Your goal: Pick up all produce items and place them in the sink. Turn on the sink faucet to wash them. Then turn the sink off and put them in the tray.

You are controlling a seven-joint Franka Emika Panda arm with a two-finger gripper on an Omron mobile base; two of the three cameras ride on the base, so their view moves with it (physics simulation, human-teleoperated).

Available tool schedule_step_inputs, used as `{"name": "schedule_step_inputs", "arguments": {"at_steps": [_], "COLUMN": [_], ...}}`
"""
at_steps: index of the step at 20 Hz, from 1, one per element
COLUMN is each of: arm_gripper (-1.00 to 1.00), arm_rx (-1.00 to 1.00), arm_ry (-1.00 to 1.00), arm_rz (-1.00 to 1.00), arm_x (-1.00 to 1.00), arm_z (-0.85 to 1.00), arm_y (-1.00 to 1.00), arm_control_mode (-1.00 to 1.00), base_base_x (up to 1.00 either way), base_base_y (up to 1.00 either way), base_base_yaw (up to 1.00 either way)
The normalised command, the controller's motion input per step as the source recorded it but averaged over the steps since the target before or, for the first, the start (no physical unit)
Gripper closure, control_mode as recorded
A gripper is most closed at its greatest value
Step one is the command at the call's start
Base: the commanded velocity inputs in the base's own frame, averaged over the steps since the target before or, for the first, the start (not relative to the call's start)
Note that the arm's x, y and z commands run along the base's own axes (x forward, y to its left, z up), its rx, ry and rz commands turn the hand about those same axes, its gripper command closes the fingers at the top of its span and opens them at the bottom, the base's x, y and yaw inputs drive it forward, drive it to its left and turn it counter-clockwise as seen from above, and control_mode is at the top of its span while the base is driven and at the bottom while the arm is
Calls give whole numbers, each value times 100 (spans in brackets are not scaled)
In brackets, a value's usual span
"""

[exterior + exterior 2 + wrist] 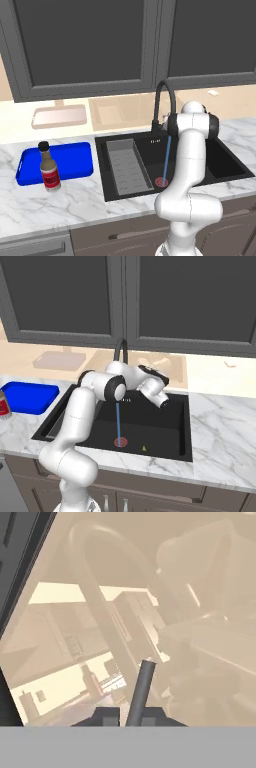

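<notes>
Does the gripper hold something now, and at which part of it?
The gripper is closing around the thin black handle rod of the sink faucet, near the rod's free end.

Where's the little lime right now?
In the right base view, the lime sits on the floor of the black sink, just right of the red drain where the water lands.

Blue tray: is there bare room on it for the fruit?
Yes. The shallow blue rectangular tray is bare from its left rim across to its right rim beside the black sink. The brown red-labelled bottle stands on the counter in front of it.
</notes>
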Motion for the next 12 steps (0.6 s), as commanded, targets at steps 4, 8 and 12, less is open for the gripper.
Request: {"name": "schedule_step_inputs", "arguments": {"at_steps": [4,8,12], "arm_gripper": [100,100,100], "arm_rx": [-6,-9,-12], "arm_ry": [-12,-9,-5], "arm_rz": [25,22,23], "arm_x": [0,0,0], "arm_z": [27,41,45], "arm_y": [43,55,66], "arm_control_mode": [-100,-100,-100], "base_base_x": [0,0,0], "base_base_y": [0,0,0], "base_base_yaw": [0,0,0]}}
